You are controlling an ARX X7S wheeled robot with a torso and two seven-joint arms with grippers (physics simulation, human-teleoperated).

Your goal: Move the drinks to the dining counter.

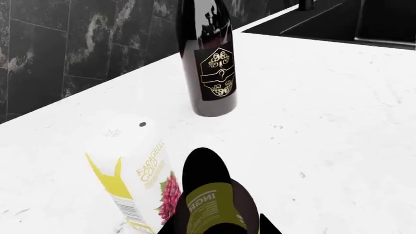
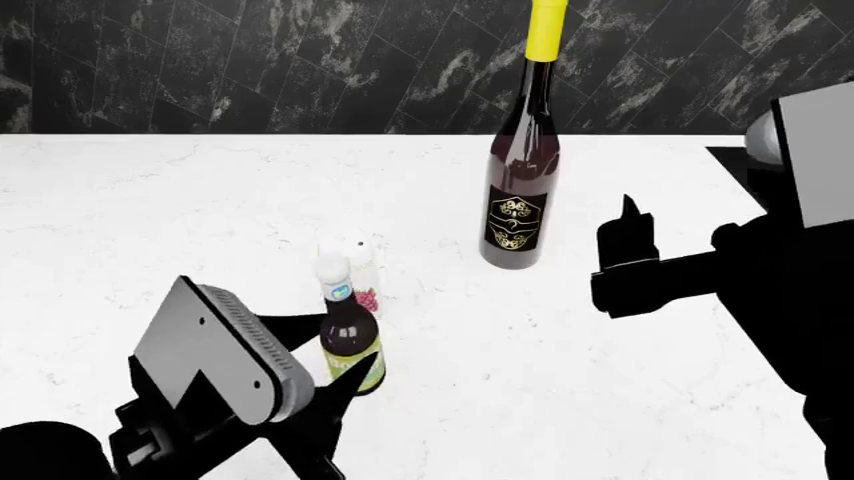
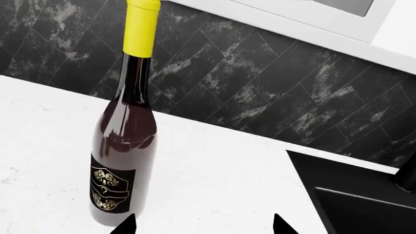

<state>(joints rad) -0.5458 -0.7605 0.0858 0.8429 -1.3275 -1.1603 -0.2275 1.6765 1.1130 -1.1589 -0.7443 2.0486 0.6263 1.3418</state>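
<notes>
A: White, faintly veined stone counter [image 2: 160, 220] under everything here, with the black sink [image 3: 364, 204] at its right end, so none of the drinks is on the dining counter yet. The tall dark wine bottle with the yellow foil top [image 2: 521, 160] stands upright near the black tiled wall. The small white carton with the grape picture [image 1: 133, 170] and the small dark bottle with the yellow-green label [image 2: 351, 340] stand close together nearer the robot, well apart from the wine bottle.

B: What worries you?

A: The carton stands just beside the small bottle. If the left end effector [image 2: 340, 385] closes or lifts carelessly, a finger could nudge the carton over. A low grip could also let the bottle tip.

B: Is it gripping already?

A: The dark fingertips sit either side of the bottle's lower body, but I cannot tell whether they press on it.

B: And the right arm?

A: It reaches in from the right, its right end effector [image 3: 203, 222] pointed at the wine bottle's base, jaws spread apart and grasping nothing. A fast approach could knock that tall bottle over.
</notes>
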